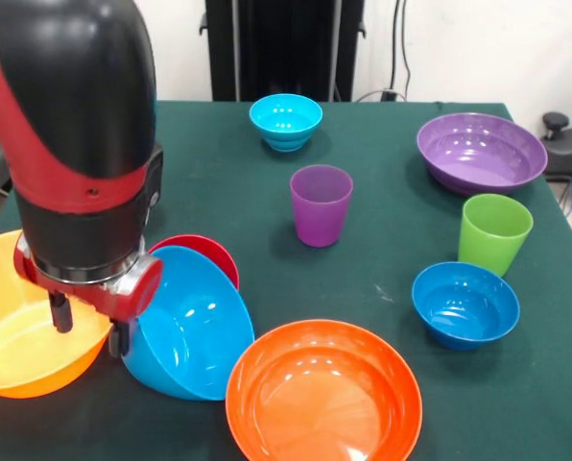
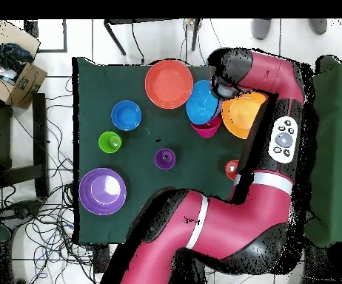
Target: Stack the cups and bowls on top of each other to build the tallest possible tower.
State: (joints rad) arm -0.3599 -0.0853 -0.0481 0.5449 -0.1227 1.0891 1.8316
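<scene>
Sky-blue bowl [image 1: 192, 327] rests tilted beside the gripper [image 1: 92, 327], whose fingers are open. Just beside the gripper sits the yellow-orange bowl [image 1: 17, 336] (likely the base); behind the blue one, a red bowl [image 1: 204, 254]. All are glossy, round plastic

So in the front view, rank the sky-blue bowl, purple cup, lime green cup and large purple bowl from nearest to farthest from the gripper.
From the gripper:
1. Sky-blue bowl, tilted right beside it.
2. Purple cup, mid-table, upright.
3. Lime green cup, far across at the picture's right.
4. Large purple bowl, back right corner.
</scene>
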